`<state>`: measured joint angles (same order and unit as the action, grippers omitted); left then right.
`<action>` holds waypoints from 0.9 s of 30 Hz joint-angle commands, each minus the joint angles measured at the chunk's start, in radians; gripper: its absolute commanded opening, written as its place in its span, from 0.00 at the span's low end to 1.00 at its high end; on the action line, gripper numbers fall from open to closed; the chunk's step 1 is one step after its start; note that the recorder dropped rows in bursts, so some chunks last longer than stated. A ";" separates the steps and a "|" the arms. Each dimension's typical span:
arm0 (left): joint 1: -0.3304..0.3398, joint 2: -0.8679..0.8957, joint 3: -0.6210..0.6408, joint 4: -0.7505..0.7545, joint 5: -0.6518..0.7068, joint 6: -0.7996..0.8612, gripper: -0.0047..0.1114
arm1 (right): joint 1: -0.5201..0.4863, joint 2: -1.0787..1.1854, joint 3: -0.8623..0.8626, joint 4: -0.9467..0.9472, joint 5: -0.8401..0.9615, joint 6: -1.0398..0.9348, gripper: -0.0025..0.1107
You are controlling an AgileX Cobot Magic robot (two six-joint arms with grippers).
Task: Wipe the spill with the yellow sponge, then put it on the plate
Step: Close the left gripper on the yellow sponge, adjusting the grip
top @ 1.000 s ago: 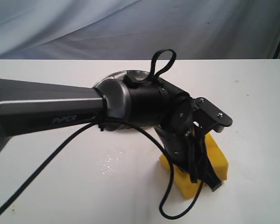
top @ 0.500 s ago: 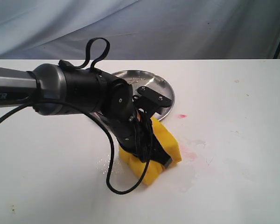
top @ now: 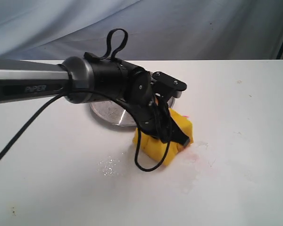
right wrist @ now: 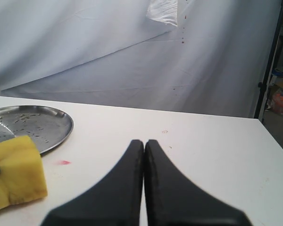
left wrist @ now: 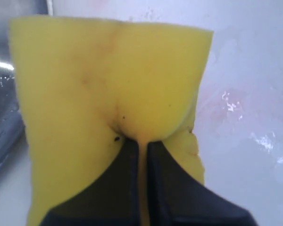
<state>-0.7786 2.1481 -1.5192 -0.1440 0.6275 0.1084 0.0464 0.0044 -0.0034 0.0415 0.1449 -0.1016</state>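
My left gripper (top: 178,136) is shut on the yellow sponge (top: 155,149), pressing it onto the white table just in front of the steel plate (top: 108,114). In the left wrist view the two dark fingers (left wrist: 127,179) pinch deep into the sponge (left wrist: 108,80), with only a thin strip of foam between them. What shows of the spill is a faint pinkish wet smear (top: 195,155) right of the sponge, also a pink wet smear (left wrist: 236,101) in the left wrist view. My right gripper (right wrist: 144,143) is shut on nothing, raised over the table, facing the backdrop, with the plate (right wrist: 37,125) and sponge (right wrist: 14,174) off to its left.
A glistening wet patch (top: 109,165) lies left of the sponge. A tiny red dot (right wrist: 62,162) sits on the table near the plate's rim. The left arm and its looping black cable (top: 141,162) span the left half of the table. A grey cloth backdrop hangs behind.
The left gripper dragged the sponge from the front right leftward across the table, then back right and farther away, ending beside the plate. The pink smear is now uncovered.
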 commanded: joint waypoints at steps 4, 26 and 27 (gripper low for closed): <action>-0.094 0.082 -0.171 -0.036 0.028 0.003 0.04 | 0.004 -0.004 0.003 -0.004 -0.002 0.002 0.02; -0.143 -0.023 0.086 -0.025 0.090 0.072 0.04 | 0.004 -0.004 0.003 -0.004 -0.002 0.002 0.02; -0.131 -0.042 0.118 -0.025 0.064 0.066 0.04 | 0.004 -0.004 0.003 -0.004 -0.002 0.002 0.02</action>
<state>-0.9437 2.1395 -1.4960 -0.1949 0.6891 0.2021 0.0464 0.0044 -0.0034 0.0415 0.1449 -0.1016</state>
